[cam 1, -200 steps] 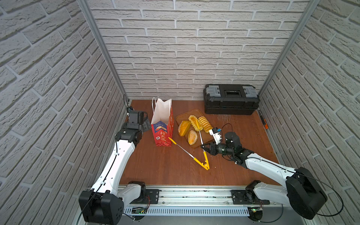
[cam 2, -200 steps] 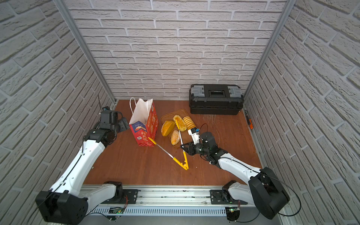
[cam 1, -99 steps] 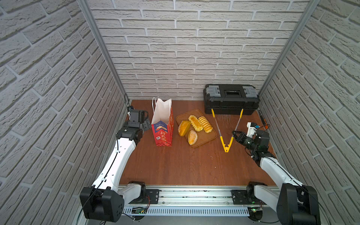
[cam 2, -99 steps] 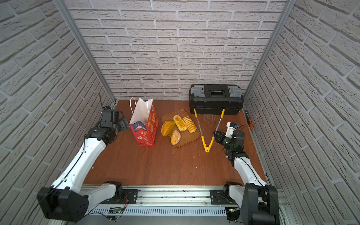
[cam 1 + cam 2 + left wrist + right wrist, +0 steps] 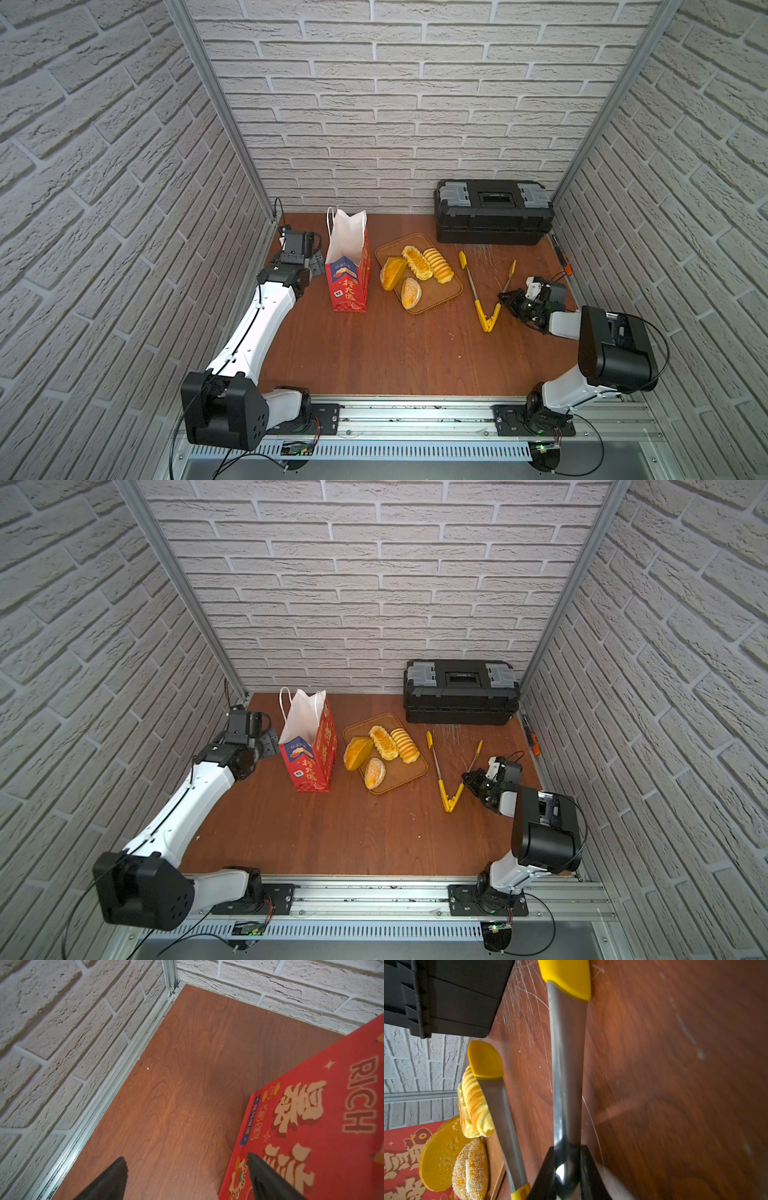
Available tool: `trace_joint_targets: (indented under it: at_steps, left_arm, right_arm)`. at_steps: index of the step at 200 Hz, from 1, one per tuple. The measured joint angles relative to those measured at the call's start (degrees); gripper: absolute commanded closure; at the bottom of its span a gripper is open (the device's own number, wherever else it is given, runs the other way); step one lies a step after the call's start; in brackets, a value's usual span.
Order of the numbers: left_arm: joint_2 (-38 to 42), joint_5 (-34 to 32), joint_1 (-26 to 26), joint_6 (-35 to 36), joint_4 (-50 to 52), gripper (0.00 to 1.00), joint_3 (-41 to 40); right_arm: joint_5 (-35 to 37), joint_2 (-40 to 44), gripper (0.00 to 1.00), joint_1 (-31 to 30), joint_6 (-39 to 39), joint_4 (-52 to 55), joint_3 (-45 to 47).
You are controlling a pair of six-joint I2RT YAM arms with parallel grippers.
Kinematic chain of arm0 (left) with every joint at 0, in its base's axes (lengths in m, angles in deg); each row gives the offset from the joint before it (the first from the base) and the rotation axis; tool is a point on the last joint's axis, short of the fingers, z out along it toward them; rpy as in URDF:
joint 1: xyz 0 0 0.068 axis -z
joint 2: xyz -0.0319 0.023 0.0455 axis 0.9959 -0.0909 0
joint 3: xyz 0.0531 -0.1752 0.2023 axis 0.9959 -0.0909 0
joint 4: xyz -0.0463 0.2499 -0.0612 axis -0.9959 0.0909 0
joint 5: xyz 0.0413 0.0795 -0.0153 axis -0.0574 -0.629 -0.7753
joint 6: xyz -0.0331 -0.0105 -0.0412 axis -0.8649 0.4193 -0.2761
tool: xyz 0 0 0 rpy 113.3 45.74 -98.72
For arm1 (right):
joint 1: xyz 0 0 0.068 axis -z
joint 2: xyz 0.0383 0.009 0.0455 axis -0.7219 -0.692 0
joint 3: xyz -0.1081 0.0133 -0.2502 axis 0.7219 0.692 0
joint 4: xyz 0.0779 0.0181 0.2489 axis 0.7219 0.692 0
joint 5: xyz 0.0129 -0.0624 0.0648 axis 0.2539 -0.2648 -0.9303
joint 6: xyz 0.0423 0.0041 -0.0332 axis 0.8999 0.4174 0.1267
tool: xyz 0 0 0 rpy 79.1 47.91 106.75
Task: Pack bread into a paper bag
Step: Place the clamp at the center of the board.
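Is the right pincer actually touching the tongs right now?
Touching. The right wrist view shows the right pincer clamped on one metal arm of the tongs, gripping it from both sides.

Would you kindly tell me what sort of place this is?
Probably a robot test cell, not a bakery: brick-pattern walls box in a table, two arms stand on a rail, and a tray of bread sits beside a bag.

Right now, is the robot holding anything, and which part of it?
Yes. The right fingers pinch the tongs by one metal arm, nearer the hinge than the tip. The left fingers are open and hold nothing.
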Motion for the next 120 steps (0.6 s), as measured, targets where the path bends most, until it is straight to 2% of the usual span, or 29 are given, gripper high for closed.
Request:
trace_joint_targets:
  at_steps: [16, 33, 38, 65, 69, 77, 83, 100, 120]
  left_arm:
    - [-1.11, 0.00, 0.02, 0.07, -0.20, 0.08, 0.00]
    - [-2.16, 0.02, 0.02, 0.13, -0.31, 0.08, 0.00]
    - [-2.45, 0.02, 0.02, 0.17, -0.42, 0.07, 0.00]
    - [-3.26, 0.02, 0.02, 0.22, -1.29, 0.07, 0.00]
    - [-3.32, 0.02, 0.02, 0.24, -1.38, 0.08, 0.00]
    - [-3.45, 0.02, 0.04, 0.26, -1.55, 0.08, 0.00]
    - [-3.50, 0.02, 0.07, 0.42, -1.66, 0.07, 0.00]
    - [-3.58, 0.07, 0.11, 0.66, -1.97, 0.08, 0.00]
    - [-3.58, 0.11, 0.15, 0.85, -2.58, 0.07, 0.00]
  right_arm:
    - [2.99, 0.70, 0.54, -2.45, -2.08, 3.26, -2.99]
    - [7.23, 3.30, 0.27, -5.95, -4.81, 7.41, -5.86]
    - [8.92, 4.31, 0.22, -7.15, -5.42, 8.83, -6.69]
    - [17.97, 8.76, 0.18, -12.68, -10.01, 16.94, -11.69]
    - [19.21, 9.27, 0.11, -13.33, -10.51, 18.05, -12.33]
    - [21.88, 10.19, 0.08, -14.86, -11.56, 20.13, -13.29]
    - [23.82, 10.80, 0.00, -16.11, -12.57, 21.88, -13.92]
    - [30.08, 11.47, 0.00, -20.33, -14.99, 27.39, -15.78]
    - [33.70, 11.23, 0.01, -25.42, -16.92, 32.06, -16.90]
